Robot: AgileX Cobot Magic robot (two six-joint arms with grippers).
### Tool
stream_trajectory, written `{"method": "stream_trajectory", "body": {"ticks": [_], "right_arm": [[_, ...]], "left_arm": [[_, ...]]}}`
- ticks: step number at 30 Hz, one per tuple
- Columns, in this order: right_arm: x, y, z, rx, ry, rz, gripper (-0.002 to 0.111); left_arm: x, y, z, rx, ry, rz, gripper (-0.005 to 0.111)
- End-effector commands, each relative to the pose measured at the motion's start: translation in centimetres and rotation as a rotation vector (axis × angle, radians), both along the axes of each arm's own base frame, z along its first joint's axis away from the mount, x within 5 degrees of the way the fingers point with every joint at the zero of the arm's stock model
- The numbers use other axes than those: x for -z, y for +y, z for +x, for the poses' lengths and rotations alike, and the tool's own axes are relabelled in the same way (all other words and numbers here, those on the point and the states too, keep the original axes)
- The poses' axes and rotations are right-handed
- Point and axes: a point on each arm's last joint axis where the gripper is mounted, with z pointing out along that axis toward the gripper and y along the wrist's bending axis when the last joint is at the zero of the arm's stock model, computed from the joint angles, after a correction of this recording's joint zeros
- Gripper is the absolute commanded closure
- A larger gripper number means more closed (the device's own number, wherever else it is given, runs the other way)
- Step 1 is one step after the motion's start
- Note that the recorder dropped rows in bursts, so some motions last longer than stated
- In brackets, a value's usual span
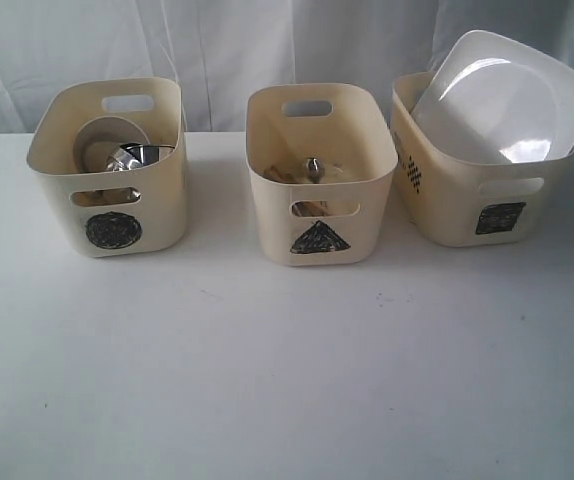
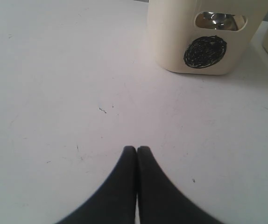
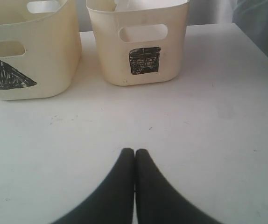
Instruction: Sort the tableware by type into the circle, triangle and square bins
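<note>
The tableware (image 1: 467, 110) is being held in three cream bins lined up along the rear edge of the worktop (image 1: 287, 380). A beige bowl (image 1: 95, 135) and shiny steel ware (image 1: 139, 155) are being carried in the circle bin (image 1: 162, 205), nearest the rear left corner. Wooden chopsticks (image 1: 279, 174) and a steel utensil (image 1: 312, 167), whose kind cannot be told, are being contained in the triangle bin (image 1: 272, 225) at the middle of that edge. The large white plate (image 1: 502, 95) is being propped tilted in the square bin (image 1: 447, 215) by the rear right corner, with its upper part showing above the rim. No bin is being touched by its neighbour. The left end effector (image 2: 137, 150) is being held with its jaws pressed together and nothing between them, over bare worktop in front of the circle bin. The right end effector (image 3: 134, 152) is likewise being held closed and empty, in front of the square and triangle bins.
</note>
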Motion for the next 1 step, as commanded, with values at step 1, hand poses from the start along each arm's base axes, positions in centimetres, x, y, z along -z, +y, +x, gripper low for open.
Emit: {"method": "stream_trajectory", "body": {"ticks": [1], "right_arm": [[-0.13, 0.01, 0.00, -0.004, -0.019, -0.007, 0.108]], "left_arm": [[0.12, -0.06, -0.01, 0.008, -0.003, -0.007, 0.107]]}}
